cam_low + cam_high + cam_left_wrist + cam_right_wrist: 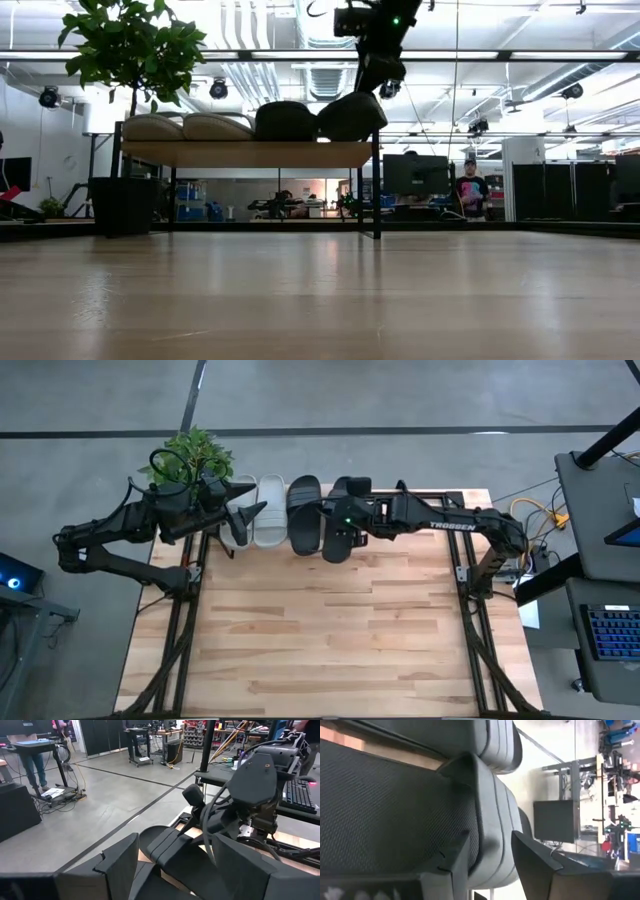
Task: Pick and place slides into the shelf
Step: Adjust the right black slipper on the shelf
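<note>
**Four slides at the shelf, my right claw on the last black one**

One claw of mine is at work: the right claw [338, 525] sits at the right end of the shelf [250, 153], which stands along the table's [330, 630] far edge. It is set over the side wall of the outer black slide [338, 545], and my wrist view shows that raised rim and the textured footbed right at the claw. I cannot tell whether the claw is clamped on the slide or only set around it.

From table height, this slide lies tilted on the right end of the top board. From above, it sticks out past the shelf's near edge, towards the middle of the table.

Just left of it lies the second black slide [304, 515], flat on the board and touching, or nearly touching, the tilted one. Next come the two light grey slides [270, 510], side by side and filling the left half of the shelf.

My left claw [245, 520] hovers over the left grey slide with its jaws spread wide and nothing between them. My right arm shows across from it in my left wrist view.

A potted plant [195, 455] stands at the shelf's left end, on the table's far left corner. A person [470, 190] stands well back in the room.
</note>
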Controlling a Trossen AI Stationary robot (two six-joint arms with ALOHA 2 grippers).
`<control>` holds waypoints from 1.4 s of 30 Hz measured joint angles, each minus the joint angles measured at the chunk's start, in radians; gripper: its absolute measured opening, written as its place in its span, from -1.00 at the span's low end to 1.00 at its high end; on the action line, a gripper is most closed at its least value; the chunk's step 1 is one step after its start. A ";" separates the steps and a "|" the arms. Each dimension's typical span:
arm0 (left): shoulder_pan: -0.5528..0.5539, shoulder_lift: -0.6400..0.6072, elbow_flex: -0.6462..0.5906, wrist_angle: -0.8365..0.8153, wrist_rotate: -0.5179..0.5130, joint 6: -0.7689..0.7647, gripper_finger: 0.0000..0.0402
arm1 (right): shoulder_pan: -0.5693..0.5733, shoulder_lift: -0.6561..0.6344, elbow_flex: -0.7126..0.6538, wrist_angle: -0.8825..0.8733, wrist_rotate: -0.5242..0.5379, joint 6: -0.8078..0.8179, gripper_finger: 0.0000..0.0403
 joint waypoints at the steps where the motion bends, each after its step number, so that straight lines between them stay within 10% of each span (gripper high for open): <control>1: 0.000 0.000 0.000 0.000 0.000 0.000 0.18 | -0.006 0.000 -0.002 0.001 -0.001 0.001 -0.35; 13: 0.000 0.000 0.000 0.000 0.000 0.001 0.18 | -0.025 0.000 -0.004 0.018 -0.012 0.050 -0.92; 42: 0.000 0.000 0.000 -0.001 0.000 0.002 0.18 | -0.073 -0.036 -0.022 0.178 -0.197 0.343 -0.95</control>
